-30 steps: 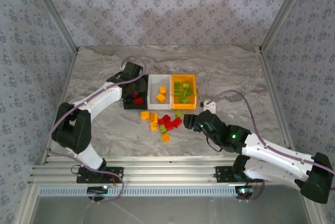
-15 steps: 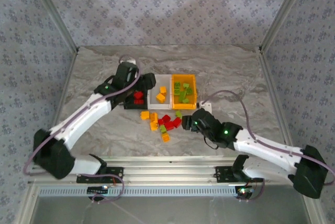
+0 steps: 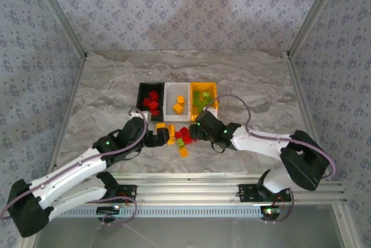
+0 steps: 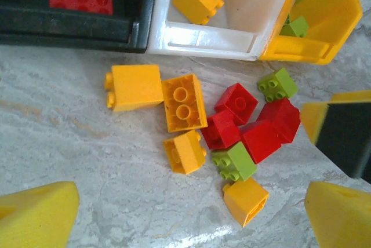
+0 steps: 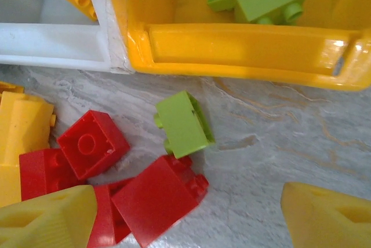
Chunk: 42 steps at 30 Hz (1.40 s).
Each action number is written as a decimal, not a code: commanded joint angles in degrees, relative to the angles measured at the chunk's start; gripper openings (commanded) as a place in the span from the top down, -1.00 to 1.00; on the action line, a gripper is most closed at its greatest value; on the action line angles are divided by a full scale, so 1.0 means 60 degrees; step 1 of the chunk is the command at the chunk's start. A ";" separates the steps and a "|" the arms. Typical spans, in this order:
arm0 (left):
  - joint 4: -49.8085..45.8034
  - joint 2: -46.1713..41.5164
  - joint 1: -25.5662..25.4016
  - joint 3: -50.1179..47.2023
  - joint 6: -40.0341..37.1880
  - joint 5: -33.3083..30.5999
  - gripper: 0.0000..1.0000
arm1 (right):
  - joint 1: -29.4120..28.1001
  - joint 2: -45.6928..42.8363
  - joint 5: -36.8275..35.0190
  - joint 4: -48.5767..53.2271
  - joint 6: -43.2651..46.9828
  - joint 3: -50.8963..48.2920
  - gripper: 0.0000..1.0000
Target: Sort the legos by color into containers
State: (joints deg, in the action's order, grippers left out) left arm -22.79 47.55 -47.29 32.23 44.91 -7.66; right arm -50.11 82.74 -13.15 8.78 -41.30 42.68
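Loose legos (image 3: 178,135): a mixed heap of red, orange and light green, lying on the table (image 3: 104,86) just in front of the containers and awaiting sorting. Containers, joined in a row: the black bin (image 3: 139,100) is holding red bricks, the white bin (image 3: 170,93) orange, the orange-yellow bin (image 3: 215,98) green, so each colour is getting its own home. The left gripper (image 3: 155,138) is hovering at the heap's left edge, fingers spread wide and holding nothing, probably lining up on an orange brick (image 4: 184,102). The right gripper (image 3: 197,131) is hovering at the right edge, likewise wide open and empty. A light-green brick (image 5: 184,124) is lying ahead of it, near the orange-yellow bin's front wall, and is its likely pick.
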 commanded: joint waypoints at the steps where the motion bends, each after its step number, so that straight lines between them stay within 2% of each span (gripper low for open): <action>1: -0.0124 -0.0698 -0.0104 -0.0361 0.0659 -0.0347 -0.99 | 0.0031 0.0477 -0.0105 -0.0290 -0.0445 0.0395 -0.70; 9: -0.0528 -0.1365 -0.0103 -0.0771 0.0847 -0.0554 -0.99 | -0.0097 0.1168 -0.0680 0.0502 -0.1385 0.0462 -0.52; 17: -0.0670 -0.1626 -0.0114 -0.0860 0.0873 -0.0682 -0.99 | -0.0083 -0.0275 -0.1646 0.1752 -0.2160 -0.0581 -0.21; 20: -0.0652 -0.1670 -0.0102 -0.0932 0.0901 -0.0671 -0.99 | -0.0169 -0.1020 -0.1760 0.1766 -0.1919 -0.0790 -0.27; 22: -0.0626 -0.1692 -0.0115 -0.0990 0.0910 -0.0686 -0.99 | -0.0246 -0.1207 -0.1357 0.1264 -0.1389 -0.0774 -0.51; 24: -0.0626 -0.1699 -0.0110 -0.1042 0.0924 -0.0728 -0.99 | -0.0327 -0.0944 -0.1032 0.1068 -0.1172 -0.0521 -0.61; 30: -0.0746 -0.1770 -0.0097 -0.1065 0.0944 -0.0832 -0.99 | -0.0437 0.0360 -0.0666 0.1115 -0.1083 -0.0047 -0.60; 32: -0.0823 -0.1841 -0.0095 -0.1079 0.0944 -0.0877 -0.99 | -0.0434 0.0572 -0.0601 0.1082 -0.1120 -0.0065 -0.53; 35: -0.0966 -0.1957 -0.0081 -0.1114 0.0957 -0.1006 -0.99 | -0.0438 0.0683 -0.0619 0.1127 -0.1192 -0.0125 -0.34; 40: -0.1379 -0.2191 -0.0087 -0.1138 0.1050 -0.1400 -0.99 | -0.0543 0.0187 -0.0776 0.1316 -0.0789 -0.0025 0.10; 42: -0.1550 -0.2322 -0.0076 -0.1180 0.1089 -0.1505 -0.99 | -0.0683 -0.0057 -0.0859 0.1625 -0.0453 0.0338 0.22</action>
State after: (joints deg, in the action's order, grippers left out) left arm -29.12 34.81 -47.68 25.63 50.70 -14.26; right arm -53.15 85.08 -17.15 15.62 -46.50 41.60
